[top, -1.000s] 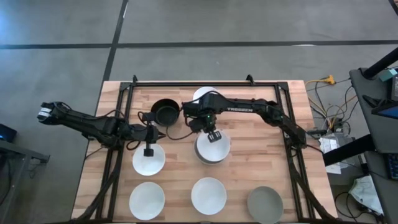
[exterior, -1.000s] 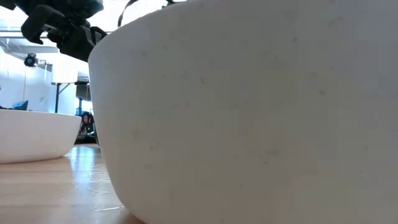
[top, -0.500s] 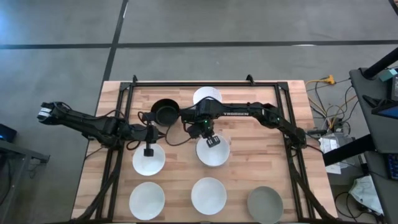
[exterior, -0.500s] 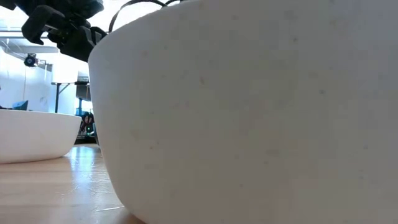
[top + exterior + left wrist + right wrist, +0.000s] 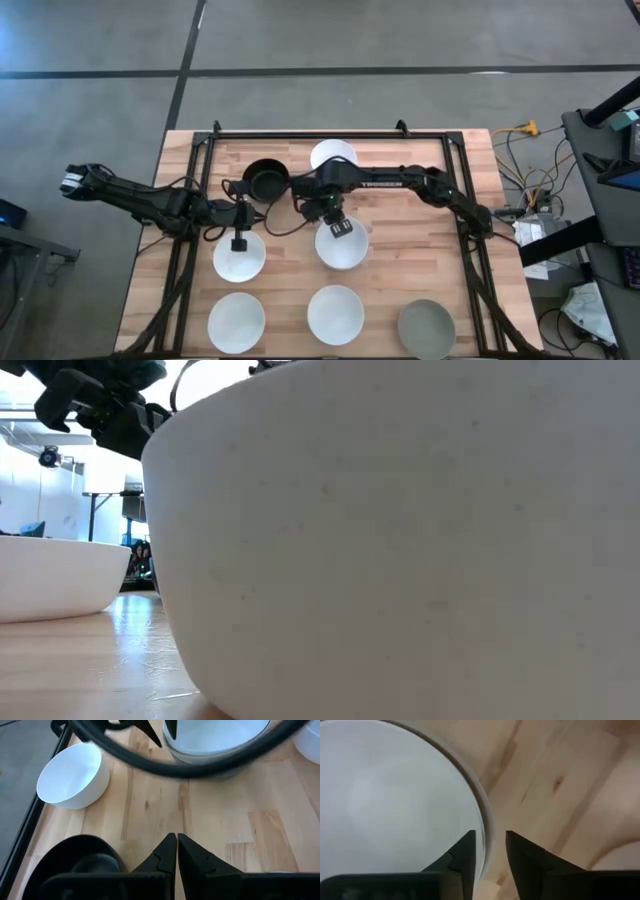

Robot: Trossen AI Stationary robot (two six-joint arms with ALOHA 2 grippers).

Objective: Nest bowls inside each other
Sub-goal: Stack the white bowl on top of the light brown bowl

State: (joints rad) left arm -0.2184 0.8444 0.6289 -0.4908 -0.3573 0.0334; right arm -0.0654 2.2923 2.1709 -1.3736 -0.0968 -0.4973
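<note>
Right gripper (image 5: 343, 229) is seen at frame centre of the high view, over the upper rim of the centre white bowl (image 5: 342, 246). In the right wrist view its fingers (image 5: 462, 855) are set narrowly apart, straddling that bowl's rim: one finger inside, one outside. The rim is not pinched. A second rim is visible just under the white one there, so this is a nested stack.

Left gripper (image 5: 240, 243) is positioned left of centre, above the upper edge of the left white bowl (image 5: 239, 257). Its fingers (image 5: 167, 851) are closed tip to tip, with nothing between them.

Bowl count from the high view, seven positions:
- White: five. Top centre (image 5: 333, 155), left of centre, centre stack, bottom left (image 5: 236, 319), bottom centre (image 5: 335, 314).
- Grey: one seen alone, bottom right (image 5: 427, 328).
- Black: one, upper left of centre (image 5: 265, 180), just beside the right arm's forearm.

All are upright on the wooden table (image 5: 410, 240), well apart from each other.

The low view is mostly filled by one white bowl wall (image 5: 400, 550); another white bowl (image 5: 60, 575) is seen at its left edge.
</note>
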